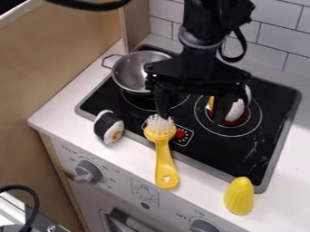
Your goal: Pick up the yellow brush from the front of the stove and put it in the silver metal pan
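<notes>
Claw hangs over the stovetop, arm in from 12 o'clock. State: wide apart, 2 fingers spread with a broad gap, nothing visible clamped between them. Directions below are from the claw unless noted.

Finger at 9 o'clock ends just above the bristles of the yellow brush; can't tell if it touches them. Finger at 3 o'clock overlaps the white-and-yellow piece in view; contact can't be told either.

Brush lies at 7 o'clock. Its white bristles are over the stovetop, its handle crosses the front rim onto the white counter, and the handle end has a star-shaped hole. White-and-yellow piece sits at 3 o'clock on a ringed burner, partly hidden by the claw. Red dial is near the brush head at 7 o'clock.

Metal pot at 10 to 11 o'clock, on another ringed burner, loop handle at the pot's own 10 o'clock. Sushi roll, black band, white filling with an orange spot, between 8 and 9 o'clock at the stovetop's edge. Yellow ridged cone at 5 o'clock, on the counter, tip up toward 12. 2 oven knobs: 1 at 8 o'clock, 1 at 6 o'clock.
</notes>
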